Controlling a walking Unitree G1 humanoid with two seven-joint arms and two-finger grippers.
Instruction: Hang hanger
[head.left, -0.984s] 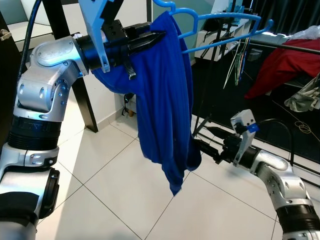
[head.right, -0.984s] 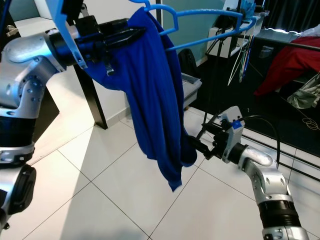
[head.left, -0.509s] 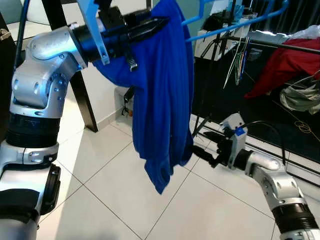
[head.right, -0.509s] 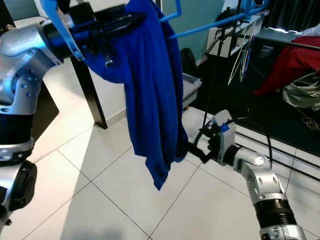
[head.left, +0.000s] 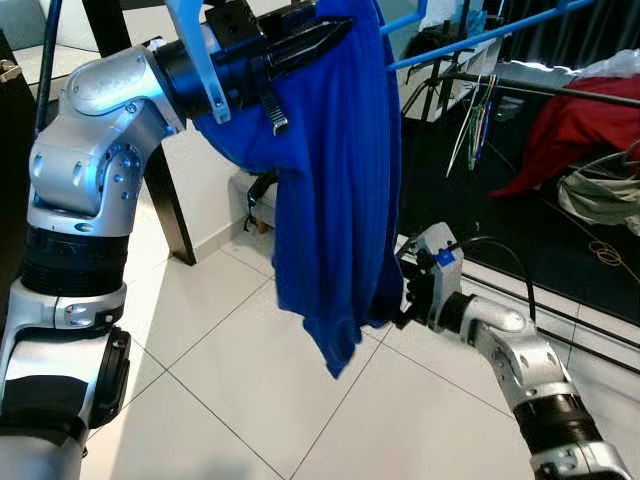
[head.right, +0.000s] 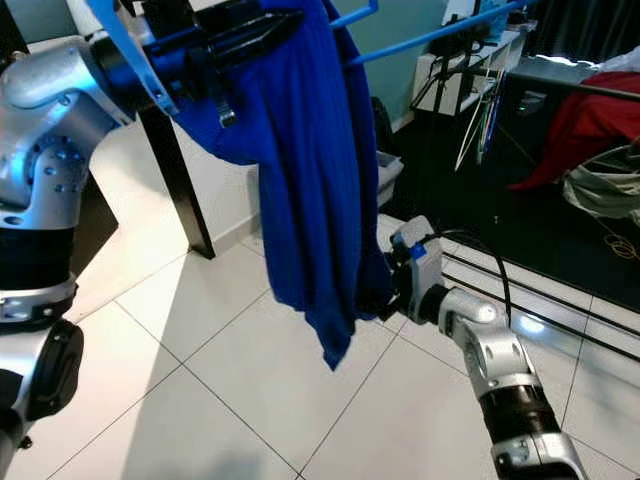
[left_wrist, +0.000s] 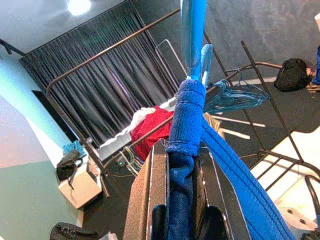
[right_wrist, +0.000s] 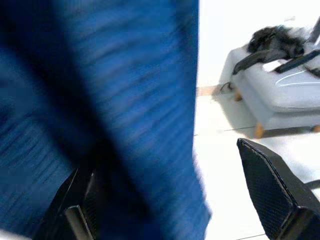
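White glossy floor tiles (head.left: 220, 400) with dark grout run under the robot toward a dim corner at 2 o'clock, where a red garment lies behind a metal clothes rail (head.left: 520, 88) before black curtains (left_wrist: 115, 95). High at 12 o'clock the left gripper (head.left: 335, 33) is clenched on the blue ribbed cloth (head.left: 335, 200), which drapes in a long soft fold from the light blue plastic hanger (head.left: 490, 33); the hanger's thin bar slants toward the rail. The left wrist view shows the cloth's thick hem pinched between the two fingers (left_wrist: 150, 200), and bare hangers (left_wrist: 235, 97) on the rail beyond. The right gripper (right_wrist: 170, 200), at 3 o'clock low beside the cloth, stands spread open, one finger behind the fabric; past it sits a grey padded stool (right_wrist: 280, 95) with dark clothing (right_wrist: 272, 42) on top.
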